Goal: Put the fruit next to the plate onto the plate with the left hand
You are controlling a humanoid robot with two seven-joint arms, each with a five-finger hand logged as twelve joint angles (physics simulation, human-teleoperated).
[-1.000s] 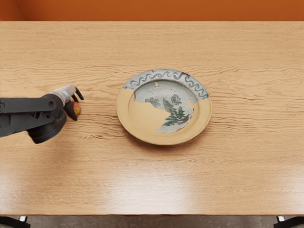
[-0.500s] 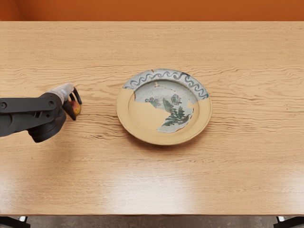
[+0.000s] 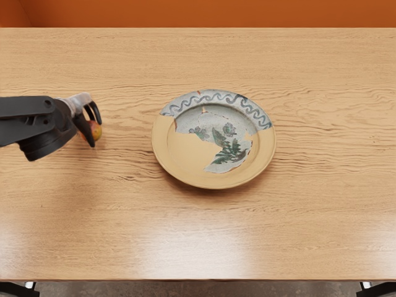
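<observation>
now the left hand (image 3: 84, 115) is out at the left side of the table (image 3: 198, 235), dark fingers (image 3: 97, 112) curled down over the small red-and-yellow fruit (image 3: 95, 131), gripping it. hand and fruit are well left of the plate (image 3: 179, 154), not on it. can't tell whether the fruit is clear of the wood. the plate lies flat mid-table, tan with a blue-patterned patch.

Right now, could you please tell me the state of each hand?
Left hand: closed on the fruit.
Right hand: not in view.
</observation>
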